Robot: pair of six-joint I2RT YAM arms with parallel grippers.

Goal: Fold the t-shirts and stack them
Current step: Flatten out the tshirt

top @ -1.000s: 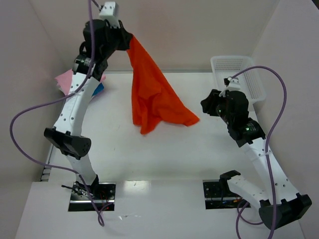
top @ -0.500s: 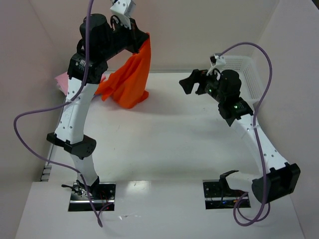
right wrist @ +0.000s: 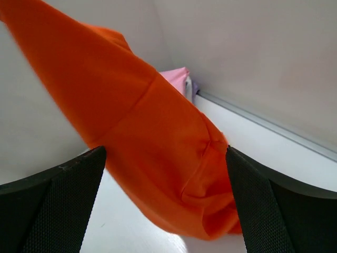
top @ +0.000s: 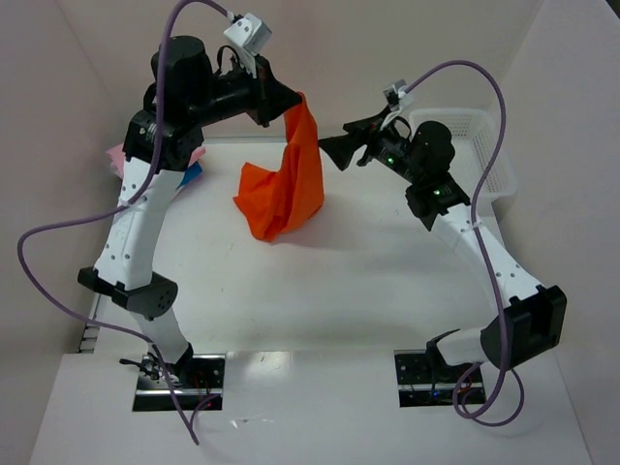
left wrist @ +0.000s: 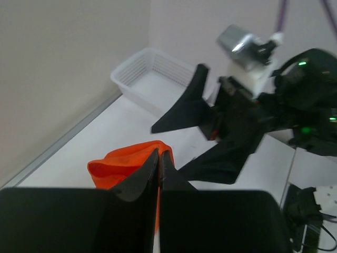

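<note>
Right arm swings in from the basket side toward the orange t-shirt (top: 286, 189), and its jaws spread from partly closed to wide apart. Left arm carries the shirt back from the far left toward the table's middle.

Left gripper (top: 293, 101) is held high with its jaws clamped together on the shirt's top edge. The cloth hangs from it in a loose fold. Its lower end bunches at the white table (top: 368, 271); cannot tell if it touches.

Right gripper (top: 334, 139) sits just beside the shirt's upper part, holding nothing. In the right wrist view the orange cloth fills the space ahead of the two spread fingers; contact is not clear.

Pink t-shirt (top: 120, 155) and blue t-shirt (top: 192, 174) lie at the far left edge, mostly hidden behind the left arm. White mesh basket (top: 487, 145) stands in the far right corner, behind the right arm.
</note>
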